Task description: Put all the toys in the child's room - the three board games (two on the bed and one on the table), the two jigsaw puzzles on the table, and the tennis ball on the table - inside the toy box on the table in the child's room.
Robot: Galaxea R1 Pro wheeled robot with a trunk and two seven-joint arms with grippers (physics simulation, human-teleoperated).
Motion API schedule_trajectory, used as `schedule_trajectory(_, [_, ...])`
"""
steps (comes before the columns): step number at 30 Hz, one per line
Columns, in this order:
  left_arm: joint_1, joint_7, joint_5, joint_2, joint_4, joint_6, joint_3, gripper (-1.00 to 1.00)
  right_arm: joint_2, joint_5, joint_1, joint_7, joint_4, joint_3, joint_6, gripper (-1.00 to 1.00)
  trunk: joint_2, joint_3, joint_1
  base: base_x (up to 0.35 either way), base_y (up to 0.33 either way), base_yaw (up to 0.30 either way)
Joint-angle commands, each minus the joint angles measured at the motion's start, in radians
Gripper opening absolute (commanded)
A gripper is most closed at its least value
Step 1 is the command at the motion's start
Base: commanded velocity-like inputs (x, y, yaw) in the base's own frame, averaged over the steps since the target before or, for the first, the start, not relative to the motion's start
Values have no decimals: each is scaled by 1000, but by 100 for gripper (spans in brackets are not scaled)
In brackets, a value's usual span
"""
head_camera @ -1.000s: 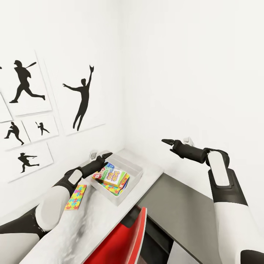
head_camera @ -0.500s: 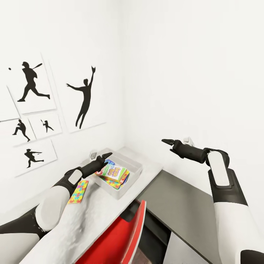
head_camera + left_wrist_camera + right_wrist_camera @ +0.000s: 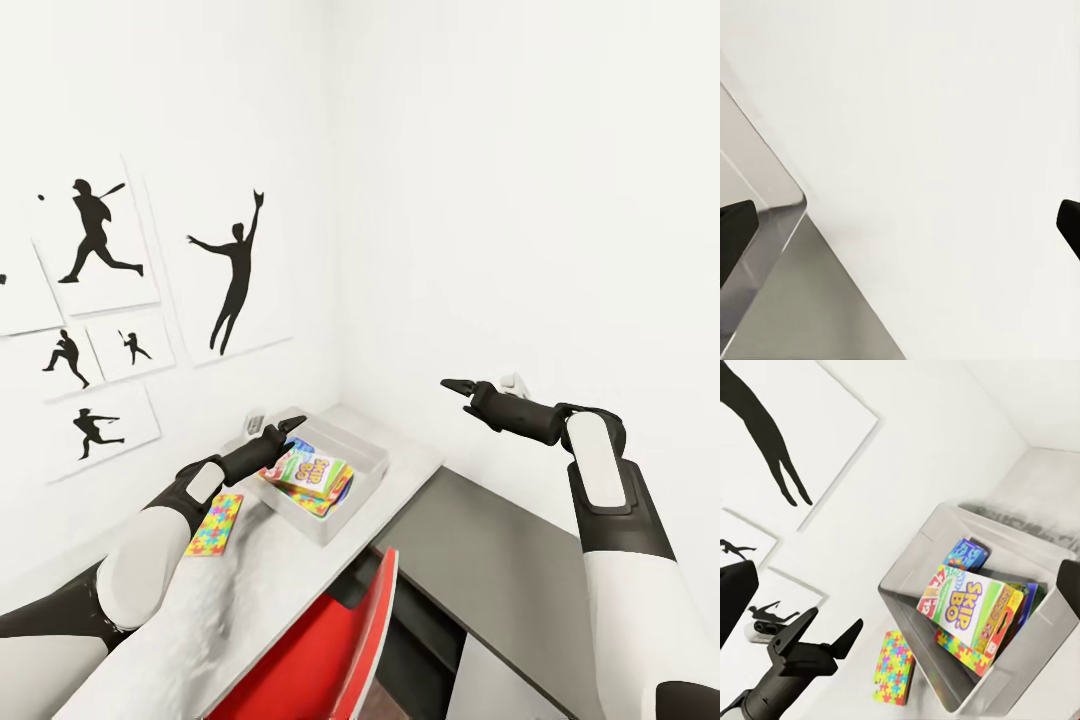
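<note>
Toy box [image 3: 372, 462] contents partly overlapped

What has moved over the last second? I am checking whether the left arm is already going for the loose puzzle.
Mostly the camera turned: wall pictures, toy box and jigsaw puzzle all slid right together. The left gripper stays open at the box's far-left side, holding nothing; the right gripper stays raised and empty. The puzzle lies on the table beside the box, untouched; the SKIP BO game remains inside.
</note>
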Motion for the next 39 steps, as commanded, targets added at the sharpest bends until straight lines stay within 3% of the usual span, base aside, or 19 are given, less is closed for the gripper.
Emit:
schedule_trajectory(1, [0,0,5,0,0,8,2,100,0,3,-1,3,0,-1,5,100,-1,-1,0,-94,42,0])
schedule_trajectory(18, [1,0,5,1,-1,8,2,100,0,6,-2,3,0,-1,-2,100,-1,1,0,-15,6,15])
schedule_trajectory(39, [1,0,5,2,-1,6,2,100,2,6,-2,-14,1,2,-4,100,-1,1,0,-47,31,261])
